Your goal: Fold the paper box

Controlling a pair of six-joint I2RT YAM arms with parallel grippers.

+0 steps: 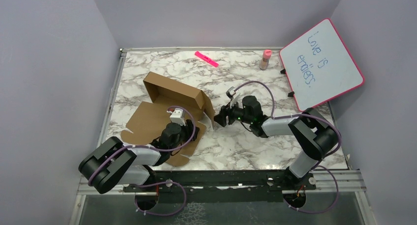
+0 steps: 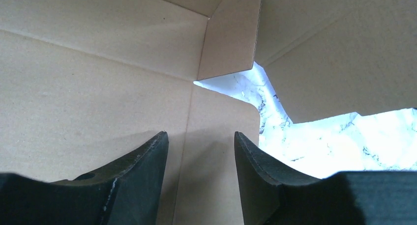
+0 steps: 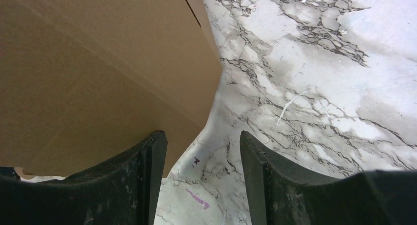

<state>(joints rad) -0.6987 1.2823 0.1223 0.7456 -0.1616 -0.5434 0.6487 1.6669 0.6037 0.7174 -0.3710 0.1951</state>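
Matt cardboard paper box (image 1: 147, 119) — glossy marbled table (image 1: 246, 151).

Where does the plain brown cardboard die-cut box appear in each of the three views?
Top external: the plain brown cardboard box lies left of centre, with one wall raised.
Left wrist: the box fills most of the picture.
Right wrist: the box fills the upper left.
Shared landmark: the grey-veined white marble tabletop beside the box.

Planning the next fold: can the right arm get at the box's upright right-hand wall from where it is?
Probably yes: the right gripper sits open just beside the paper box's upright wall, with nothing but bare table in between.
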